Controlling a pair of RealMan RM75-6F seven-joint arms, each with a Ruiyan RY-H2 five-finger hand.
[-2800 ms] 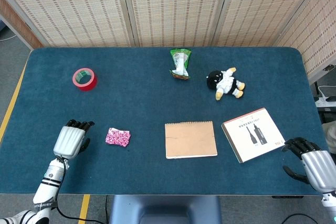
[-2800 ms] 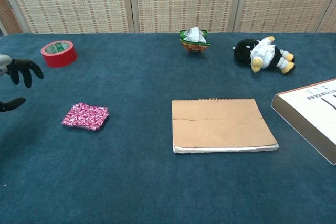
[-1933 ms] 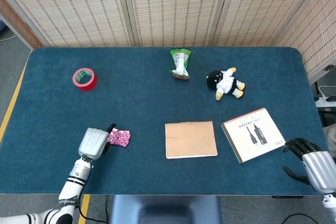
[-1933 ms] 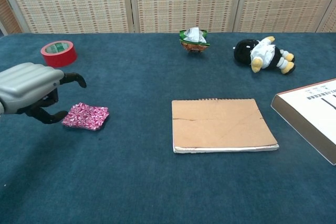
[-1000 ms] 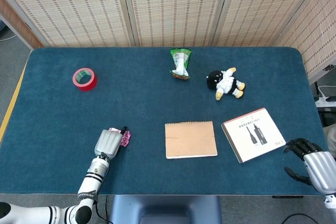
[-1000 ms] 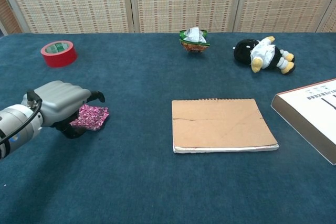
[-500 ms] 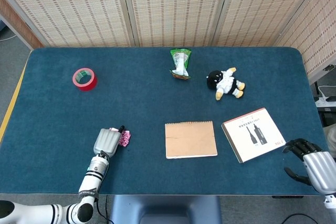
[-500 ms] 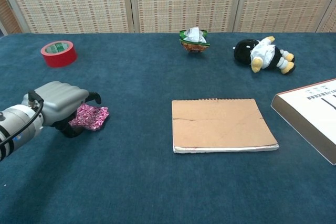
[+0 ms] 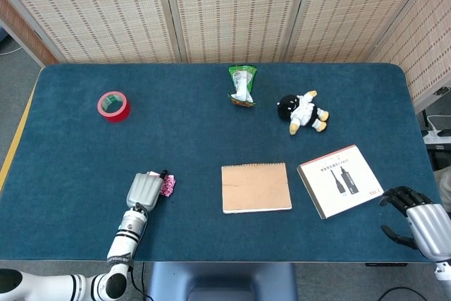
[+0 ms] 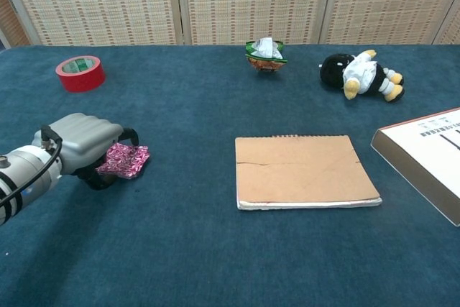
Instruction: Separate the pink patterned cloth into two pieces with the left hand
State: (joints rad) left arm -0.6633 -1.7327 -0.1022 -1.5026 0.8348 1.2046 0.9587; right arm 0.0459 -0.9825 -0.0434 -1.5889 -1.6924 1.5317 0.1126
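The left hand (image 10: 85,145) is down on the dark blue felt table (image 9: 211,139), fingers (image 10: 128,134) curled over the small folded pink patterned cloth (image 10: 125,159) near the table's front left. This looks like the grasp itself: the cloth is bunched at its left edge and part of it is tucked under the fingers, so I judge the hand is holding it, though the actual pinch is hidden beneath the palm. In the head view the same hand (image 9: 144,189) covers most of the cloth (image 9: 168,186).

Next, I'd say, it needs to lift only the upper layer and carry it clear, leaving the other piece flat. That calls for a shallow pinch.

The right hand (image 9: 417,220) hovers near the front right corner, fingers loosely curled and holding nothing.

The count: one cloth bundle, one red tape roll (image 9: 113,106), one green snack packet (image 9: 242,85), one black-and-white plush toy (image 9: 303,111), one brown spiral notebook (image 9: 256,187), one white box (image 9: 340,180).
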